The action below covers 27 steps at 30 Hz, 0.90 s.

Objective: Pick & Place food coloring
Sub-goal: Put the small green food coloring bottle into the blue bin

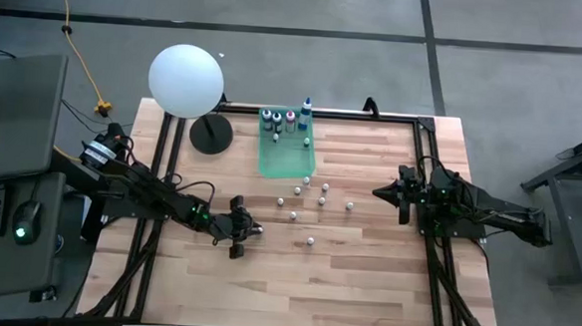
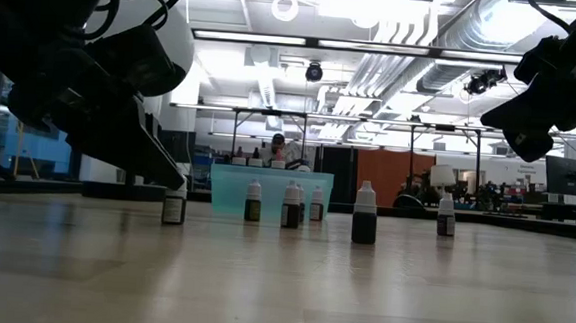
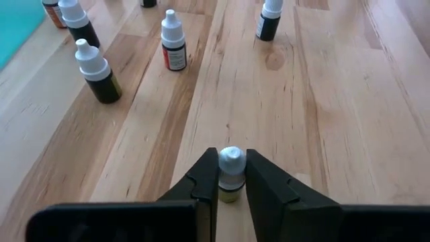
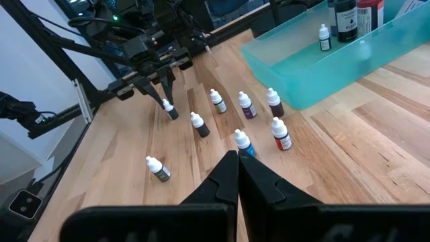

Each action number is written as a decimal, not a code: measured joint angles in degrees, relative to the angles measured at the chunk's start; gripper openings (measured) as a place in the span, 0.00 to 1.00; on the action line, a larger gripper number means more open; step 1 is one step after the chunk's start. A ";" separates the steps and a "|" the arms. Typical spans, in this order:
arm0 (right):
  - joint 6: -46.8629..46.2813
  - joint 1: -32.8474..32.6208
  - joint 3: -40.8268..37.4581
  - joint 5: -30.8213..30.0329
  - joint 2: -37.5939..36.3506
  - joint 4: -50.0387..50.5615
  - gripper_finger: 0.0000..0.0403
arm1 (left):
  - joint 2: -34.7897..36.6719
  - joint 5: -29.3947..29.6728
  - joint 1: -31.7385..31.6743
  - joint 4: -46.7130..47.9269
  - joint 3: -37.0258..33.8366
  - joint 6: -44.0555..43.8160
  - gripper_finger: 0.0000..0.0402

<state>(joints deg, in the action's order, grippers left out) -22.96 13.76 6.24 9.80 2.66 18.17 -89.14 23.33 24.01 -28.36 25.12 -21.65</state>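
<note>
Food coloring bottle (image 3: pixel 230 176), tiny with a white cap, stands on the wood-plank bench toward the near-left part, left gripper (image 1: pixel 249 231) fingers (image 3: pixel 201 181) closed on both its sides. Eight more loose bottles (image 1: pixel 310 241) stand upright mid-bench, apart from each other, white dropper caps, mostly dark bodies, one red-labelled. Right gripper (image 4: pixel 236 176) hangs above the bench near the right edge, fingers pressed together, nothing between them. Far side, near the back edge: translucent green tray (image 1: pixel 289 158), rectangular, flat-bottomed, holding about five bottles at its far end, some larger, one blue-bodied. White ball lamp (image 1: pixel 186 81) on a round dark base sits at the back-left corner.
</note>
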 joint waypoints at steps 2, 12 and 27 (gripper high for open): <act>-0.07 -0.02 0.00 0.00 0.00 0.00 0.00 | 0.00 0.14 0.00 -0.07 0.00 0.05 0.12; -0.05 0.00 0.00 0.00 0.00 0.00 0.00 | -0.02 5.14 -0.02 -1.99 1.99 0.21 0.11; 0.00 -0.01 0.00 0.01 0.00 0.00 0.00 | 8.02 8.72 -6.51 15.34 16.88 0.33 0.11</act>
<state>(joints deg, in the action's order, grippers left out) -22.96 13.75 6.24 9.81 2.66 18.17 -81.13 32.05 17.50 -13.02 42.01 -21.32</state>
